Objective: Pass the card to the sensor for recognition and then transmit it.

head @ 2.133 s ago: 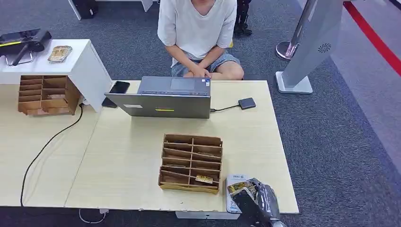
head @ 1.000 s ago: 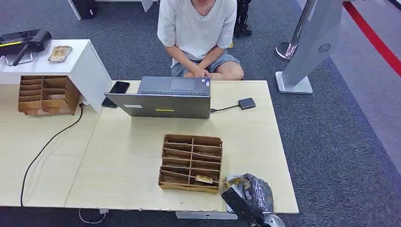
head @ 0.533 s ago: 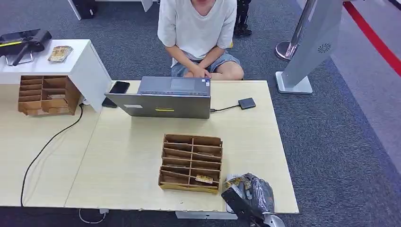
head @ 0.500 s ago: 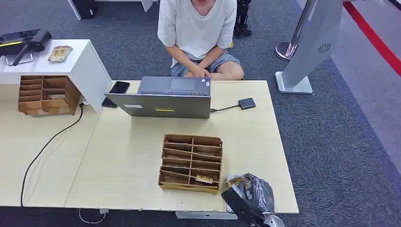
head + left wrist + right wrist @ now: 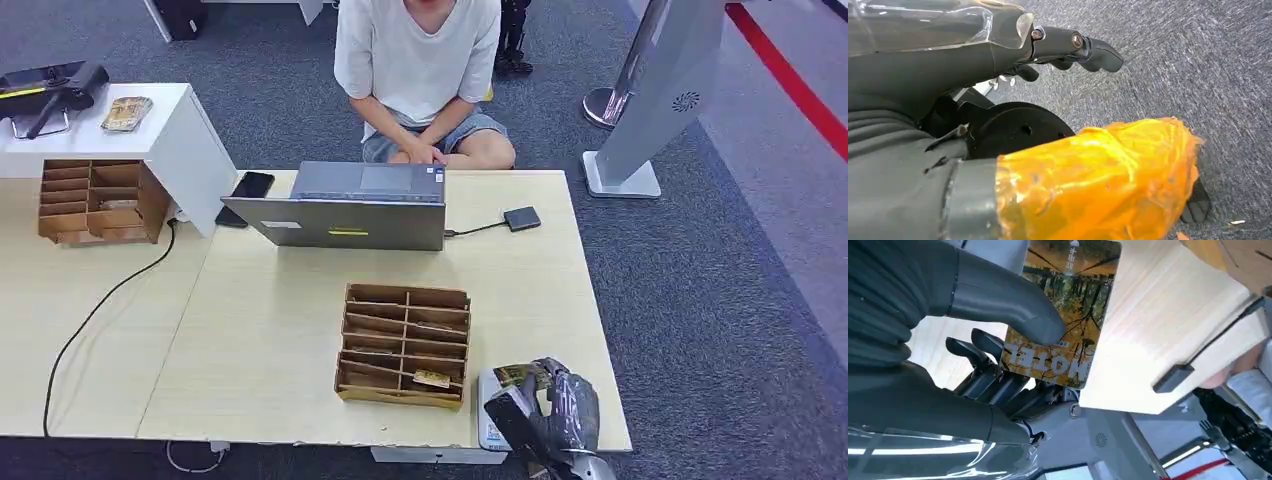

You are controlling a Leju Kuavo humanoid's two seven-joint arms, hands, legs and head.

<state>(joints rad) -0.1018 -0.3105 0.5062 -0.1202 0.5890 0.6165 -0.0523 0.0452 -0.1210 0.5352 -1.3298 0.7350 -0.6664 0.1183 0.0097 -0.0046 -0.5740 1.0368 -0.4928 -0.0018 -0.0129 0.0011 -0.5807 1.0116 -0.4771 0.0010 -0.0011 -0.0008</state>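
Right hand (image 5: 545, 420) sits at the tabletop's (image 5: 270, 330) five o'clock corner, thumb and fingers clamped on the card (image 5: 1068, 315), an autumn-forest print lettered "HOTEL". In the head view the card (image 5: 520, 376) tilts up over a white sensor pad (image 5: 488, 425) lying flat on the tabletop, just at three o'clock of the wooden slotted organizer (image 5: 405, 345). Left hand (image 5: 1073, 45) hangs over grey carpet (image 5: 1198, 65) holding nothing, with its fingers spread. At twelve o'clock a person (image 5: 420, 70) sits behind a grey laptop (image 5: 350, 205), with a small dark box (image 5: 522, 218) cabled to the laptop at its three o'clock.
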